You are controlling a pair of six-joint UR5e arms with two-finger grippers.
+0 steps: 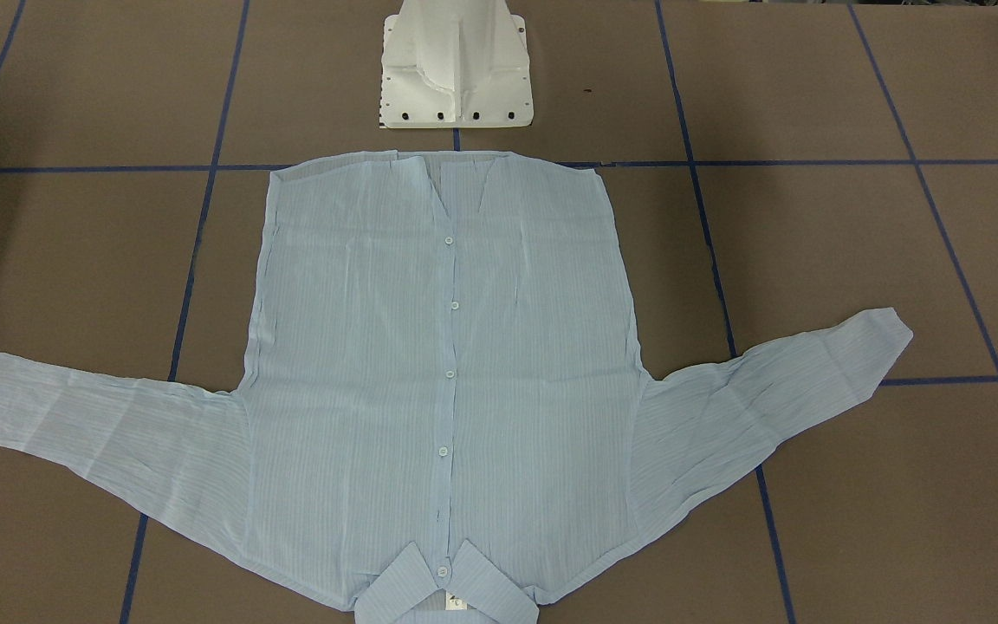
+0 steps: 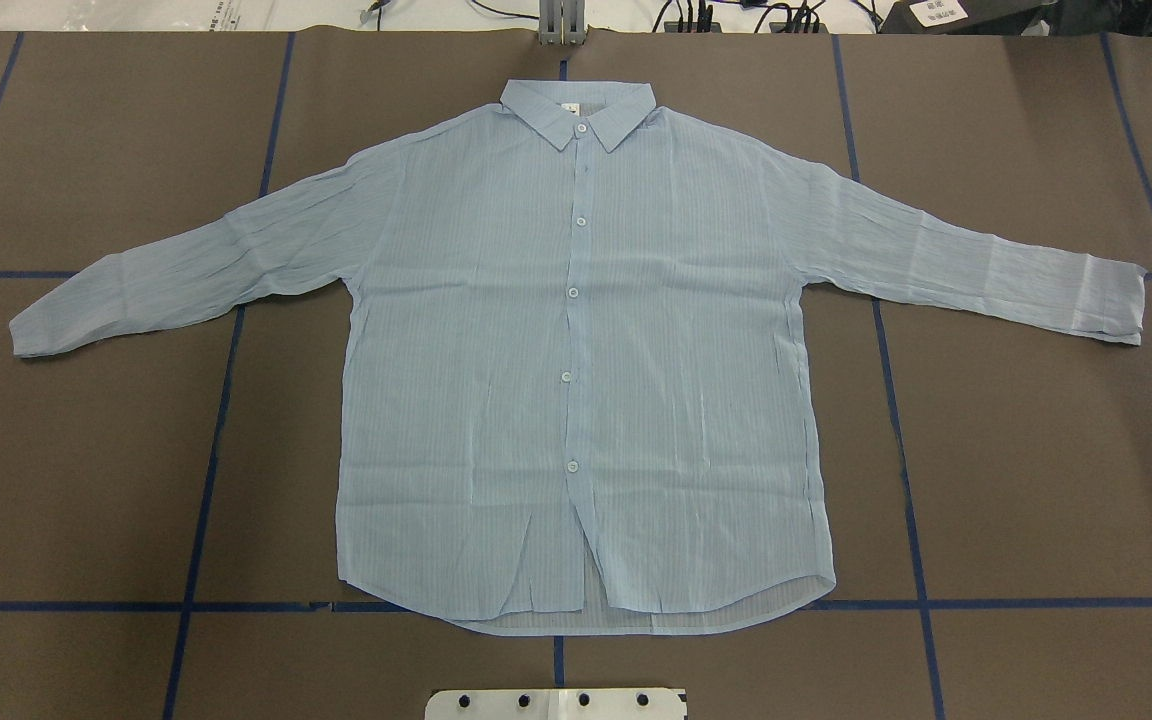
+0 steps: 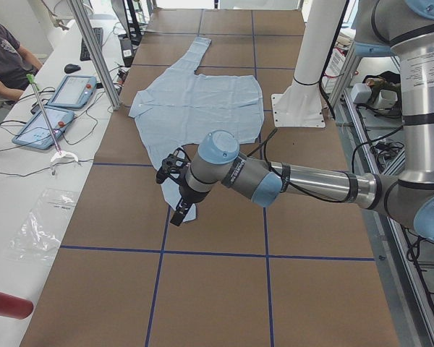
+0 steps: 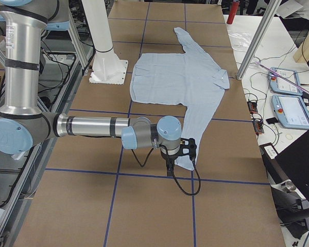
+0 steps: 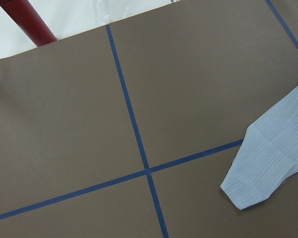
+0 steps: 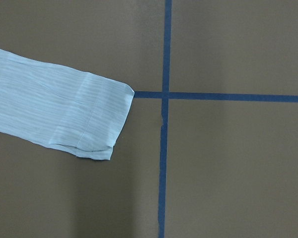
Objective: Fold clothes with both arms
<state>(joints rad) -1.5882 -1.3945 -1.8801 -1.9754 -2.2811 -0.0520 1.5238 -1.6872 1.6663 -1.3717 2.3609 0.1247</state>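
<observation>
**A:** Where's the shirt (image 2: pixel 576 350)?

**B:** Flat on the table (image 2: pixel 86 480), front up and buttoned, with both sleeves spread wide. Its collar (image 2: pixel 578 110) lies on the side far from the robot. Its hem is close to the white base (image 1: pixel 456 69).

**A:** Start at the left, then.

**B:** The left cuff (image 2: pixel 46 325) lies flat, well out from the body. The left arm (image 3: pixel 318 184) reaches low across the table. The left gripper (image 3: pixel 181 214) hangs above the table by that cuff's end (it shows only from the table's end, so I cannot tell whether it is wide or narrow). Its wrist camera has the cuff at the right edge, near a cross of blue tape (image 5: pixel 148 171). A red tube (image 5: pixel 27 20) lies on the white bench at the top corner.

**A:** And the middle?

**B:** The body is mostly smooth, with some creases near the hem. The buttons (image 2: pixel 573 291) run straight down the centre.

**A:** The right?

**B:** The right cuff (image 2: pixel 1121 305) lies flat too. In the wrist view its corner touches a tape line. The right arm (image 4: pixel 92 126) stretches out low, and the right gripper (image 4: pixel 168 163) hangs by that cuff's end. I cannot tell whether its fingers are apart or together either.
</observation>
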